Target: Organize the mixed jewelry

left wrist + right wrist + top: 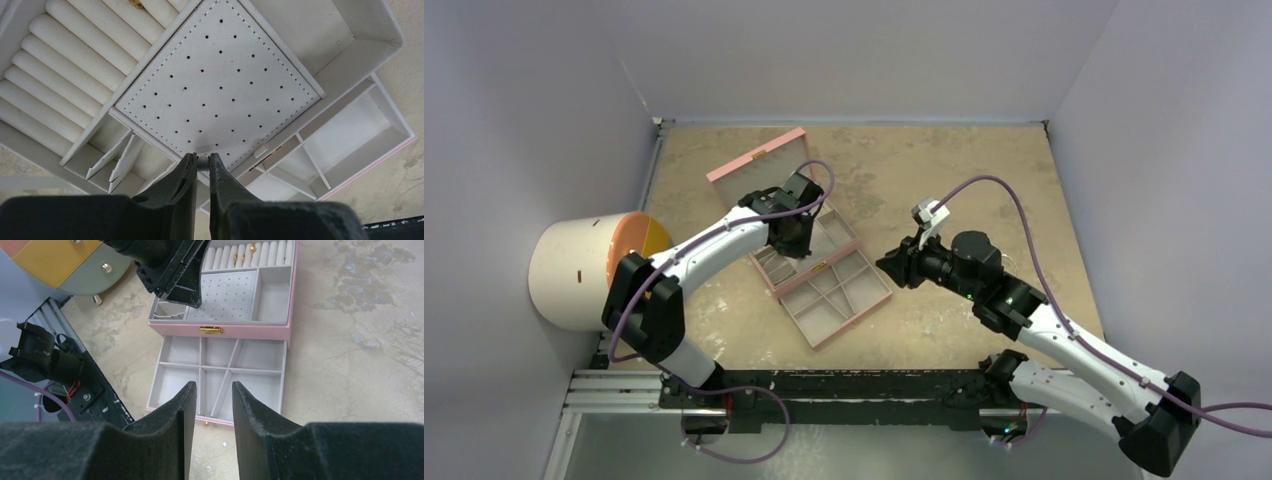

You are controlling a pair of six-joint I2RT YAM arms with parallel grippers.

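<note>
The pink compartmented box (766, 276) lies open in mid-table with its drawer (864, 305) pulled out. My left gripper (792, 245) hangs over the box's top tray. In the left wrist view it (202, 161) is shut on a tiny pale round jewelry piece at the near edge of the perforated pad (220, 85). A gold ring (135, 4) sits in the ring rolls (65, 60). Several gold rings (243, 257) show in the rolls in the right wrist view. My right gripper (889, 268) is open and empty (214, 387), right of the drawer (165, 377), whose compartments look empty.
The box's lid (759, 160) stands open behind the box. A round cream container with an orange and yellow face (584, 270) stands at the table's left edge. Grey walls close in the table on three sides. A metal rail (824, 385) runs along the near edge.
</note>
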